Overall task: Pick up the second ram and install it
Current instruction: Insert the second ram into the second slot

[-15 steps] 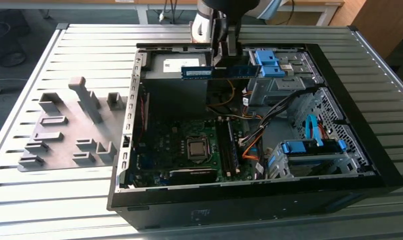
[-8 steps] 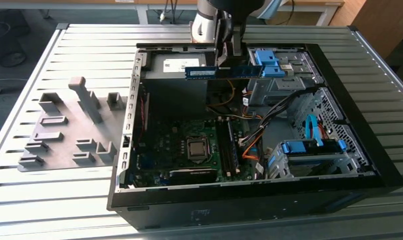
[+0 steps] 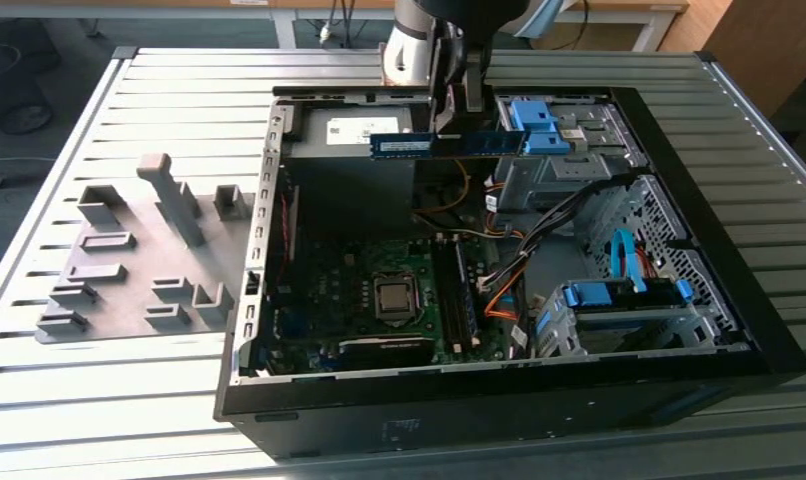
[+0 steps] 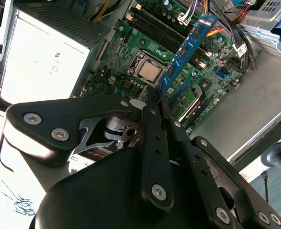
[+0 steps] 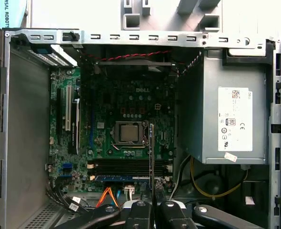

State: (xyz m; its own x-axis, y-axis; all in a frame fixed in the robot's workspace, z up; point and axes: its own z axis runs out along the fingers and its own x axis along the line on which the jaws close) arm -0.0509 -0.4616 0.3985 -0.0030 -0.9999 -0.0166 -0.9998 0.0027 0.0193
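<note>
Pincer point(image 4: 152, 102) pinching second ram point(image 3: 446, 143) | above open computer case point(image 3: 763, 330) | slatted metal table point(image 3: 56, 420)

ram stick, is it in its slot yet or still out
Out. The gripper holds the ram clear above the open case, well off the motherboard.
</note>
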